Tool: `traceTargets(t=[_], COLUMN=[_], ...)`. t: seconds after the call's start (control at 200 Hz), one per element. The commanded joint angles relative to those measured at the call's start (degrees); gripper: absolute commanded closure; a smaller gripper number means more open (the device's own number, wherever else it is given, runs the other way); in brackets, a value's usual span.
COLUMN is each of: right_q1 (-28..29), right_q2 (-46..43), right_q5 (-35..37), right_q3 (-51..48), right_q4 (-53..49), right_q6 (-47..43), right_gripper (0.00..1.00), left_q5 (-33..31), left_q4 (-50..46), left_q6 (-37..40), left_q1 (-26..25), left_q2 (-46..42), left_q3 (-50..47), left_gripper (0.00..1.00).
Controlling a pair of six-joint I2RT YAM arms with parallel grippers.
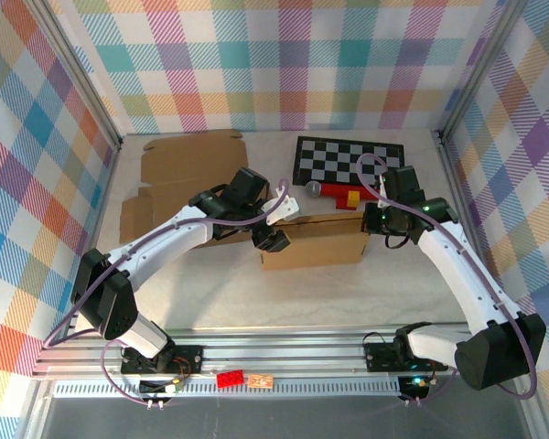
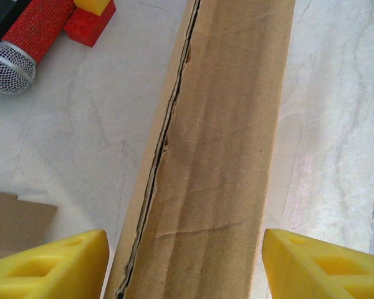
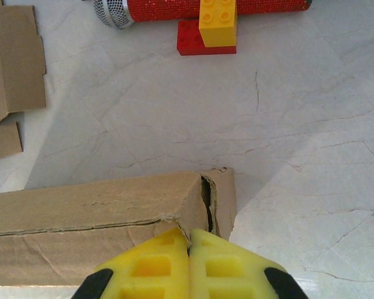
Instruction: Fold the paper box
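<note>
From above: paper box (image 1: 313,242) long and low at mid-table, left gripper (image 1: 274,240) at its left end, right gripper (image 1: 377,222) at its right end; flat cardboard sheet (image 1: 188,174) behind on the left. On the left wrist: yellow fingers (image 2: 50,268) spread wide, straddling the box; microphone (image 2: 25,37) and red brick (image 2: 90,25) beyond. On the right wrist: fingers pressed together at the box's top corner; impossible to tell whether any cardboard is pinched between.
</note>
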Motion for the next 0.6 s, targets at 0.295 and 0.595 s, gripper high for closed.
traceTargets(t=[0.295,0.595], right_q1=[0.3,0.4], right_q2=[-3.8,-1.3], right_q5=[2.4,1.0], right_q3=[-5.9,-1.9], right_q4=[1.2,-1.6], right_q6=[-3.6,-2.9], right_gripper=[1.0,1.0], left_q5=[-0.3,-6.3], left_q4=[1.9,-9.1], left_q6=[-7.6,-23.5], left_q1=[-0.4,5.1], left_q2=[-4.3,-7.8], left_q3=[1.4,6.4], left_gripper=[0.29,0.4])
